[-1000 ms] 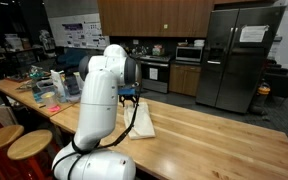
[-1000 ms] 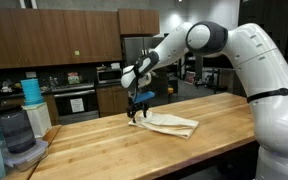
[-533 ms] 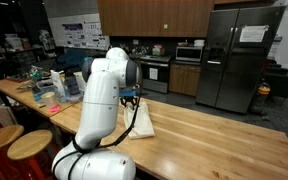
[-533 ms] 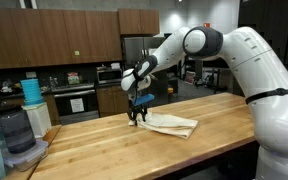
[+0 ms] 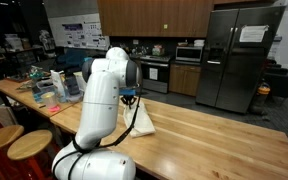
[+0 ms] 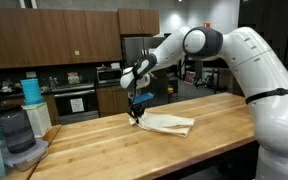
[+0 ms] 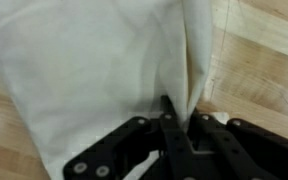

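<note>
A cream folded cloth [image 6: 166, 124] lies on the wooden counter [image 6: 104, 150]; it also shows past the arm in an exterior view as the cloth [image 5: 143, 122]. My gripper [image 6: 135, 116] points straight down at the cloth's near-left corner. In the wrist view the cloth [image 7: 94, 70] fills most of the picture, and the gripper [image 7: 174, 118] has its black fingers pressed together on a raised fold of the fabric. The pinched edge stands up between the jaws.
A blender jar [image 6: 15, 132] and a stack of blue cups [image 6: 31, 90] stand at one end of the counter. Bottles and boxes [image 5: 54, 85] crowd the far end. Wooden stools [image 5: 24, 148] stand beside the counter. A steel fridge [image 5: 239, 58] and stove are behind.
The jaws have closed from wide apart onto the cloth's corner fold. The gripper has dropped slightly onto the fabric. The arm otherwise stays in place.
</note>
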Robot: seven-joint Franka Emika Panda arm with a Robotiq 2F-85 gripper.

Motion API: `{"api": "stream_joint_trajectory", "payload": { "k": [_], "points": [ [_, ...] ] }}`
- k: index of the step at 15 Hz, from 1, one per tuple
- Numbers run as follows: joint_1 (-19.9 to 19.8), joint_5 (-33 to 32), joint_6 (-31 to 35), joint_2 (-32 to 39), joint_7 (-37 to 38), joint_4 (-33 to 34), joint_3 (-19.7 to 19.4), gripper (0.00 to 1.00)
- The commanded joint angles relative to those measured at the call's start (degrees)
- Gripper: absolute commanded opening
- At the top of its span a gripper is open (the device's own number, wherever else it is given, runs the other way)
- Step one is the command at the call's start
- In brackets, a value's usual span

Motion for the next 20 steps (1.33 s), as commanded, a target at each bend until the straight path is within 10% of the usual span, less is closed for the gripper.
{"api": "stream_joint_trajectory", "payload": {
  "k": [1, 12, 20],
  "points": [
    [-0.57, 2.09, -0.62, -1.29, -4.37, -0.31, 0.95, 0.03],
    [-1.15, 3.48, 5.43, -13.35, -16.25, -8.90, 6.11, 0.03],
    [-3.20, 11.81, 22.64, -25.18, -19.37, -23.52, 6.94, 0.03]
  ]
}}
